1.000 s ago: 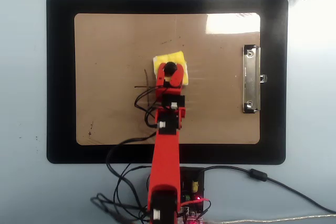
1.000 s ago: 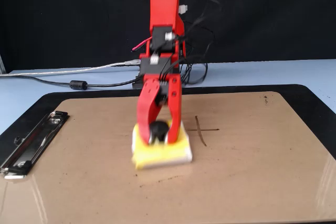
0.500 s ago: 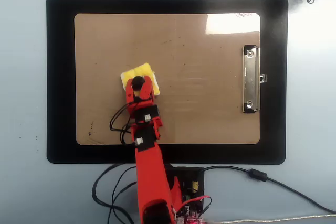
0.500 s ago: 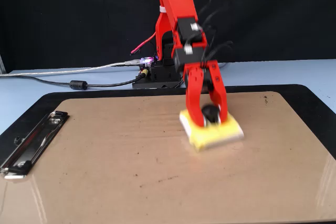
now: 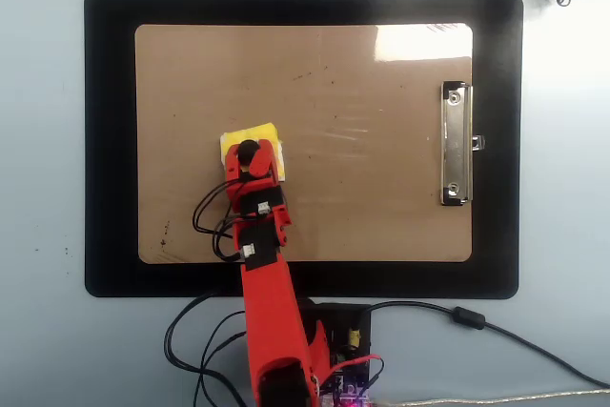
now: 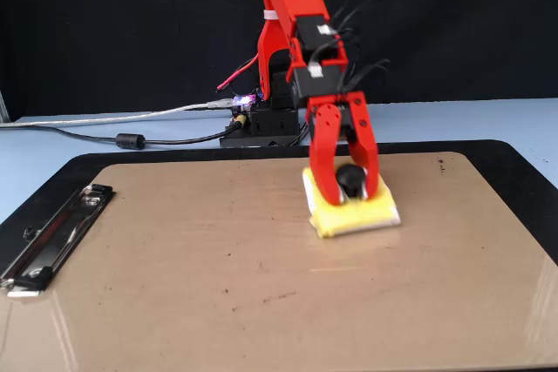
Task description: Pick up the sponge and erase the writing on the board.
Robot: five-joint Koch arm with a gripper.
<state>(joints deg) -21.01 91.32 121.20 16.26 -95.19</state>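
- Pale blue worktop carries a large black rectangular mat
- Tan-brown rectangular clipboard board lies on the mat, silver clip at its right edge in the overhead view
- Red end effector is clamped around the black knob of the small yellow square sponge, pressed flat on the board's left half in the overhead view

In the overhead view the end effector and arm cover the near half of the sponge beneath them and a strip of board behind. The arm's base runs off the bottom edge. In the fixed view the arm's top and the board's near edge are cropped.
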